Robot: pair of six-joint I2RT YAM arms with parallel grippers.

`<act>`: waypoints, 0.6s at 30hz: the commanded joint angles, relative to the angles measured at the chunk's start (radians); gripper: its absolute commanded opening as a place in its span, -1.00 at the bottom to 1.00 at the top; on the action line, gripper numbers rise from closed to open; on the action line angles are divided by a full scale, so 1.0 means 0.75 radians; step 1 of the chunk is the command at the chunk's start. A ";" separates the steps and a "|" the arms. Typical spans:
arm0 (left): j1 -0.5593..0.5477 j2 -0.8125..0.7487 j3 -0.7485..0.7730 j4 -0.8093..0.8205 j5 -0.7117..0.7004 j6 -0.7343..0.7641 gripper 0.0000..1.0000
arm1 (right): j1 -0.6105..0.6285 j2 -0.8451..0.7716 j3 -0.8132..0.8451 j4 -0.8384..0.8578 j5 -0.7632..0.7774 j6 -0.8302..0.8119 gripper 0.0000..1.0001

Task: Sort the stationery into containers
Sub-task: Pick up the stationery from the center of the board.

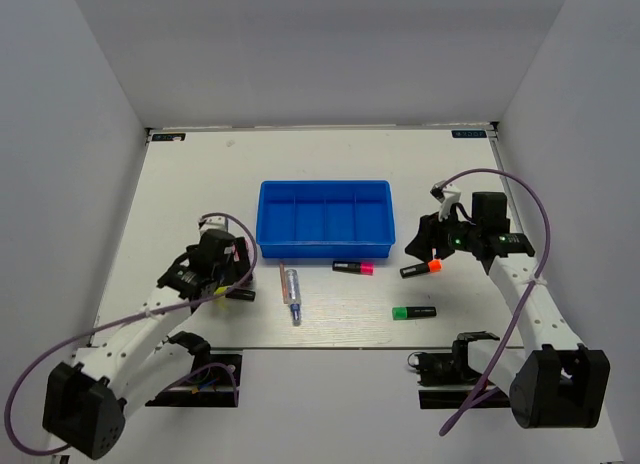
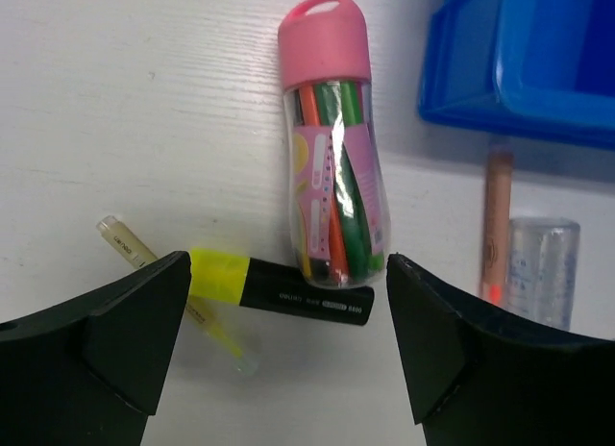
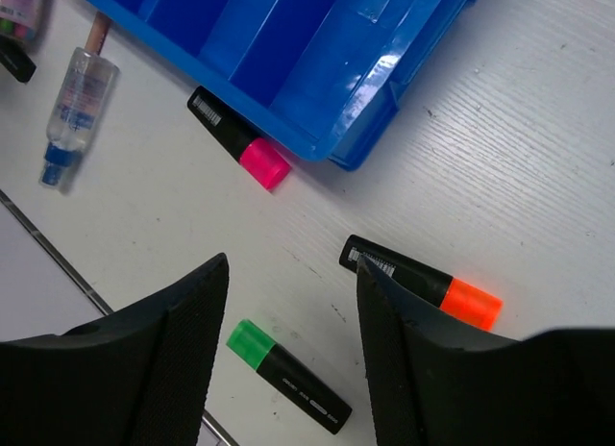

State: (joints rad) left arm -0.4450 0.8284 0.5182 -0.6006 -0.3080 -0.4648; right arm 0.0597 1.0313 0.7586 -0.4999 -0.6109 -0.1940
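Observation:
The blue four-compartment tray (image 1: pixel 325 248) sits mid-table and looks empty. My left gripper (image 1: pixel 232 276) is open and hovers over a yellow-ended black highlighter (image 2: pixel 288 294). That highlighter lies between the fingers, against a clear pink-capped tube of pens (image 2: pixel 332 148) and over a pale stick (image 2: pixel 130 246). My right gripper (image 1: pixel 425 248) is open above the table (image 3: pixel 291 263). An orange-ended highlighter (image 3: pixel 428 284) lies partly behind its right finger. A green-ended highlighter (image 3: pixel 288 377) lies below the gap. A pink-ended highlighter (image 3: pixel 240 143) lies against the tray's front wall.
A clear blue-tipped pen (image 1: pixel 292 289) and a thin pinkish stick (image 2: pixel 497 215) lie in front of the tray's left end. The table's front edge (image 1: pixel 330 346) is close in front of the green highlighter. White walls enclose the table.

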 commanded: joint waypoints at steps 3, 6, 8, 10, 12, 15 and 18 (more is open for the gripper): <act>0.010 0.237 0.162 0.107 -0.099 -0.016 0.87 | 0.008 0.014 0.046 -0.008 -0.044 -0.001 0.16; 0.027 0.337 0.213 0.130 -0.066 -0.006 0.83 | 0.004 -0.017 0.036 0.002 -0.026 0.003 0.20; 0.037 0.404 0.215 0.144 -0.035 -0.012 0.81 | 0.004 -0.023 0.032 0.012 -0.024 0.005 0.22; 0.033 0.423 0.207 0.157 -0.027 -0.024 0.74 | 0.004 -0.035 0.032 0.016 -0.020 0.005 0.25; 0.035 0.442 0.193 0.159 -0.027 -0.049 0.71 | 0.004 -0.046 0.030 0.010 -0.018 0.009 0.27; 0.037 0.438 0.154 0.165 -0.041 -0.096 0.71 | 0.004 -0.052 0.028 0.010 -0.020 0.011 0.31; 0.035 0.440 0.099 0.193 -0.052 -0.141 0.71 | 0.004 -0.052 0.030 0.014 -0.022 0.013 0.31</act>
State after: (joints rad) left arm -0.4221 1.1713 0.6277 -0.4801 -0.3340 -0.5228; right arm 0.0608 1.0084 0.7586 -0.4992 -0.6128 -0.1898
